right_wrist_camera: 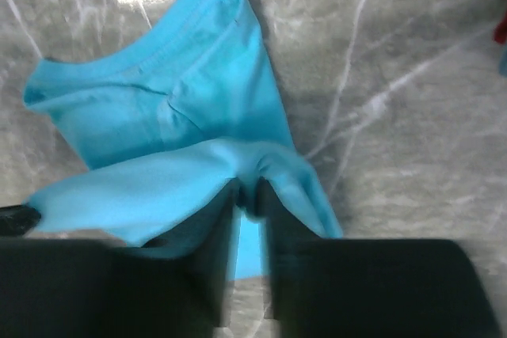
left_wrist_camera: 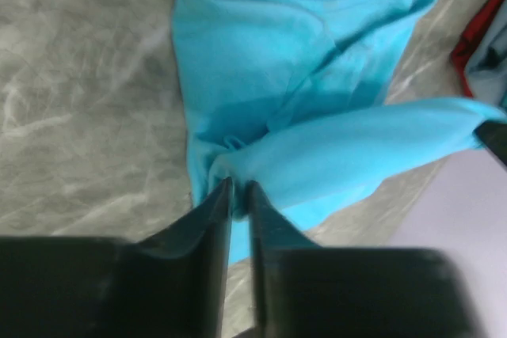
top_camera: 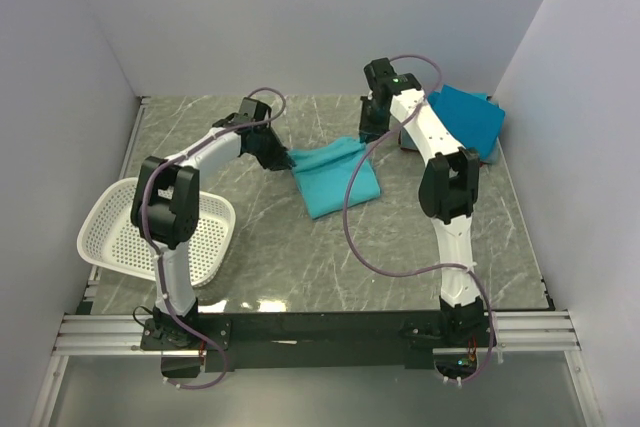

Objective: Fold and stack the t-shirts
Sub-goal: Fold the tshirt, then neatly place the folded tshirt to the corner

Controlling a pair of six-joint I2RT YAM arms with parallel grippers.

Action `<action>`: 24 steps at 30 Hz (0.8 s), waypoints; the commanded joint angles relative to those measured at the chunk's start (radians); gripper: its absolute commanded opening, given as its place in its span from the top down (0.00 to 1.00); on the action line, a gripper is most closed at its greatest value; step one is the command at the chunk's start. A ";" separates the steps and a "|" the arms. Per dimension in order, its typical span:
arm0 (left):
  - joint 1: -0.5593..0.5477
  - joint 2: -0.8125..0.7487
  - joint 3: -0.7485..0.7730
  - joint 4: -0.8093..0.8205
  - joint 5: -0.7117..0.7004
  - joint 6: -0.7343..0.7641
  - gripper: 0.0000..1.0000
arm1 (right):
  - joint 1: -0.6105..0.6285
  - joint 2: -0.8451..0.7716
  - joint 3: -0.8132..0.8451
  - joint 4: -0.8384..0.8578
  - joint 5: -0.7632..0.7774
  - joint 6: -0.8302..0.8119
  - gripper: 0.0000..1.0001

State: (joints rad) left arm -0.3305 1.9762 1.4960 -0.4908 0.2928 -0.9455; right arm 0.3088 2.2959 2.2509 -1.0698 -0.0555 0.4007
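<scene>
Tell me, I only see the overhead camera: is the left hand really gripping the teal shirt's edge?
Observer: Yes, the left wrist view shows the left hand pinching a fold of the teal shirt, nearly closed.
Operator: And the right hand?
Observer: Likewise, the right hand nips the shirt's edge; a raised band of cloth spans between both hands.
Operator: Anything off to the side?
Observer: A red shirt shows at the left wrist view's right edge, with pale blue cloth beside it.
</scene>
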 commanded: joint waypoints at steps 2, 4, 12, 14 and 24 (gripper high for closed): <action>0.027 -0.005 0.056 0.003 -0.056 0.025 0.44 | -0.016 0.025 0.090 0.022 -0.088 -0.016 0.47; 0.027 -0.025 0.049 0.017 -0.076 0.043 0.30 | -0.016 0.007 0.070 0.051 -0.122 -0.020 0.12; 0.019 -0.076 -0.058 0.098 -0.025 0.115 0.25 | -0.020 -0.147 -0.140 0.191 -0.191 -0.059 0.10; 0.010 -0.071 -0.091 0.110 -0.008 0.128 0.27 | -0.033 -0.171 -0.190 0.215 -0.231 -0.066 0.10; -0.008 -0.020 -0.144 0.142 0.060 0.169 0.30 | -0.100 -0.257 -0.464 0.327 -0.359 -0.144 0.09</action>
State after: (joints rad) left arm -0.3317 1.9457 1.3605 -0.4007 0.3065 -0.8146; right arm 0.2276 2.0960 1.8278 -0.7994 -0.3664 0.3149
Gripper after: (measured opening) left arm 0.701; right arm 0.905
